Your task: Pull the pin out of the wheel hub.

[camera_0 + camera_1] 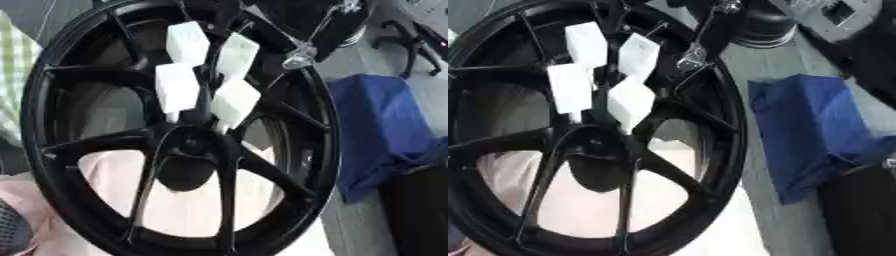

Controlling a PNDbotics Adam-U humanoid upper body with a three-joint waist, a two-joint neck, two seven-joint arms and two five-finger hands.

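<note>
The view is largely filled by the black wheel (pixel 175 145). Its centre is crowded by four white blocks (pixel 207 75) clustered just above the hub (pixel 188 150), toward 12 o'clock. Gaps are left between the spokes (pixel 262 172) at 5, 6 and 8 o'clock. At 1 o'clock, the rim is crossed by a silver metal piece (pixel 302 56). At 3 o'clock, the side is taken up by a blue cloth (pixel 385 125).
</note>
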